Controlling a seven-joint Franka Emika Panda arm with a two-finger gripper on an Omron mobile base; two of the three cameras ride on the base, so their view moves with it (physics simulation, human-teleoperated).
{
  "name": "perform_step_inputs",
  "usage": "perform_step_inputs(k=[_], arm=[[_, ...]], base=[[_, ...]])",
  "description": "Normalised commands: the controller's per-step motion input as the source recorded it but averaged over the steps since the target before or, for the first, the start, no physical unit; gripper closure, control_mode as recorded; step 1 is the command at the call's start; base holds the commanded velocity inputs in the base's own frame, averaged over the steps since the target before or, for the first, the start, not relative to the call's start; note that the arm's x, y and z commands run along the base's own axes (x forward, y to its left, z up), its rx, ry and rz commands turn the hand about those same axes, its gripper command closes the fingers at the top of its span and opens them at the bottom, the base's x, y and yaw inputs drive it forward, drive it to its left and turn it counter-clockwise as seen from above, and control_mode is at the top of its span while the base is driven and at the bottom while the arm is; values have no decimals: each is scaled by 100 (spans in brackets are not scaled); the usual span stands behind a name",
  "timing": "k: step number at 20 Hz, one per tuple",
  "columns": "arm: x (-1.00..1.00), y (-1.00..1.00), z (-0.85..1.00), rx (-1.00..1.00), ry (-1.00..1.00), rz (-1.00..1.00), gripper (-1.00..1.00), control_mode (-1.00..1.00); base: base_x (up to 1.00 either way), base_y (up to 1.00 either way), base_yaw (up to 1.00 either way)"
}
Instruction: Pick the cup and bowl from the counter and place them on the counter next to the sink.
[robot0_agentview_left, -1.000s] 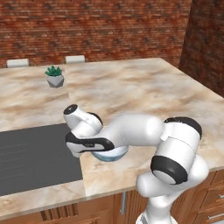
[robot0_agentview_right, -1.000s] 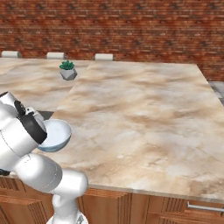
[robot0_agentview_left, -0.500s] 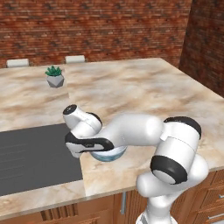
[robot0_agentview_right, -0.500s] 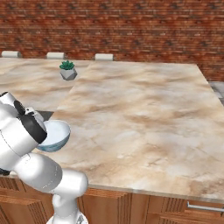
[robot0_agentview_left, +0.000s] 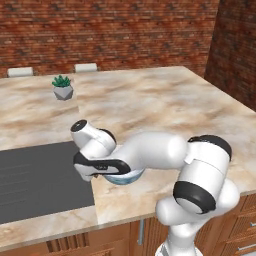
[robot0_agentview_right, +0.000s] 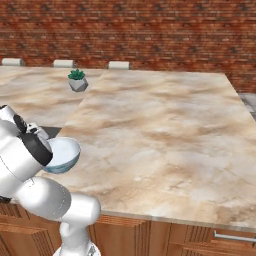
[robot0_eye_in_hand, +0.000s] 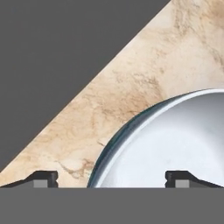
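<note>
- Gripper (robot0_eye_in_hand: 111, 178) jaws stand apart, one fingertip on each side of the bowl's rim, clamping nothing.
- Bowl (robot0_agentview_right: 64, 154) sits on the counter (robot0_agentview_right: 165, 130), just beside the sink (robot0_agentview_left: 40, 175).

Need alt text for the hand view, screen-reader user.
Two dark fingertips stand wide apart, one on each side of the rim of the bowl, white inside and blue outside. The bowl rests on the marbled counter, beside the dark grey sink.
</note>
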Motion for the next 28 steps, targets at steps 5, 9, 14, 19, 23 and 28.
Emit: perform_step_inputs(k=[5,9,14,19,23,28], arm=[[-8,-10,25,0,-1,-2,-100,-100],[0,-58,49,8,-1,-3,-100,-100],[2,-86,51,16,0,-3,-100,-100],[-31,-87,35,25,-4,-13,-100,-100],[-65,-66,32,26,-11,-18,-100,-100],[-77,-39,45,22,-13,-16,-100,-100]], base=[[0,0,0],[0,0,0],[0,0,0],[0,0,0],[0,0,0],[0,0,0]])
